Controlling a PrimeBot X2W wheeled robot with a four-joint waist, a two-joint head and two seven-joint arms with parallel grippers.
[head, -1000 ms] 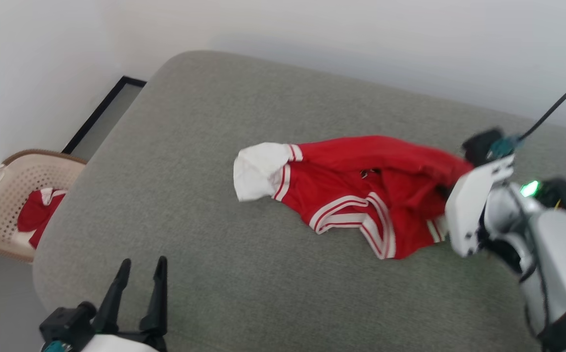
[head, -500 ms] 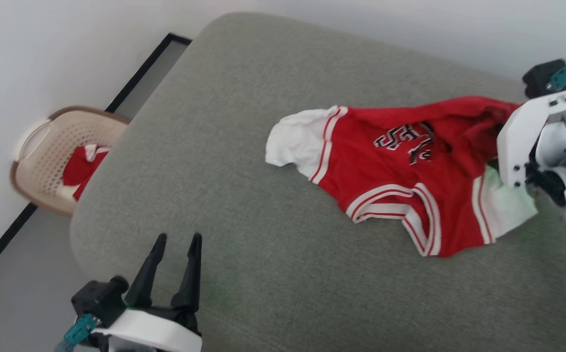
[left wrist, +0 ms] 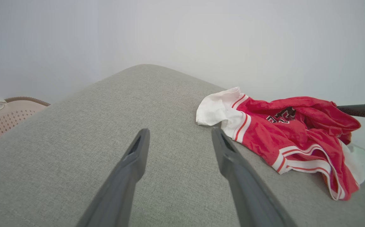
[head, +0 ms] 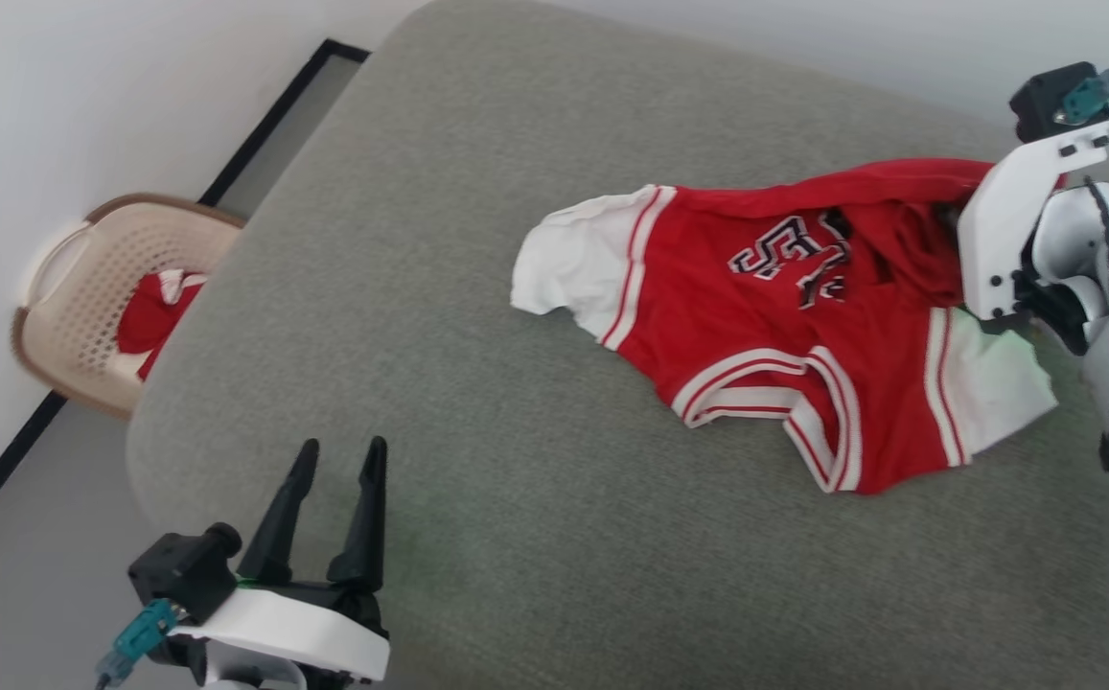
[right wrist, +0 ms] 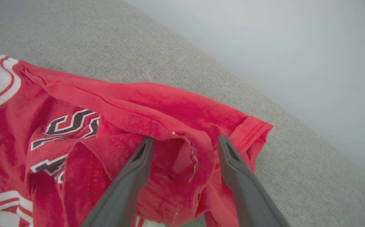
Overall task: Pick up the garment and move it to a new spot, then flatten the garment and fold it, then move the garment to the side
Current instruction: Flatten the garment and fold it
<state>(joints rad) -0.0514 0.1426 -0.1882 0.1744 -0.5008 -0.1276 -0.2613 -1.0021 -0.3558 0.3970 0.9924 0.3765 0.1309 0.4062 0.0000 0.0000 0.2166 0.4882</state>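
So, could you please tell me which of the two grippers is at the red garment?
The right gripper: open, it straddles a rumpled red fold of the garment. The left gripper, also open, is over bare grey cushion, apart from the garment.

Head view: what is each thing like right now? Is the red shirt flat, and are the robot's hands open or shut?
garment: unfolded and crumpled, lying on the grey cushion, lettering partly showing.
left hand: open, empty, above bare cushion.
right hand: open, fingers apart at the garment's bunched red edge, not closed on it.
basket: on the floor beside the cushion, holding a red-and-white cloth.
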